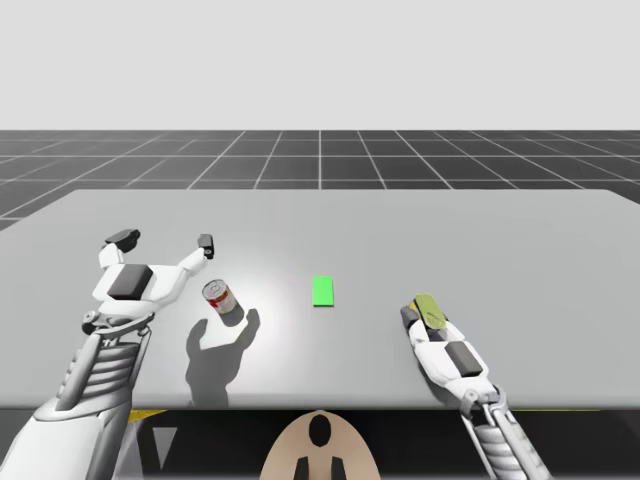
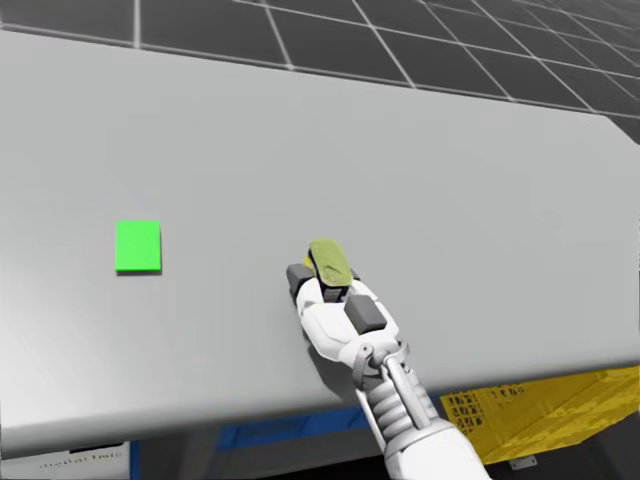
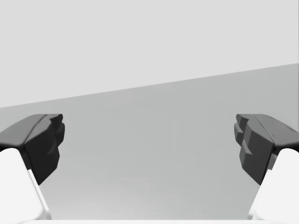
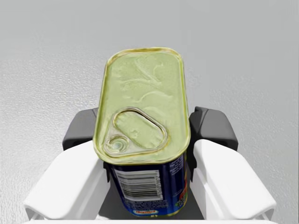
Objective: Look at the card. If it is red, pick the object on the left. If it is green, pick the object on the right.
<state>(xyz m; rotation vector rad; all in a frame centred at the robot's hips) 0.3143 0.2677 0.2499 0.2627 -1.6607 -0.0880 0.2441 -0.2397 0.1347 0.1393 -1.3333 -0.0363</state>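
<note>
In the lower right of the high view, my right gripper [image 1: 420, 312] was closed onto the blue rectangular can [image 4: 142, 102], one finger pressed to each long side and its yellowish pull-tab lid facing the wrist camera. I couldn't tell whether that can rested on the table [image 1: 520, 230] or sat just off it. Left of centre was the red-and-white round can [image 1: 219, 297], and the green card [image 1: 323, 291] lay flat at mid-frame, between the two cans. Further back at the left, my left gripper [image 1: 165, 240] hung with fingers spread wide, nothing between them.
</note>
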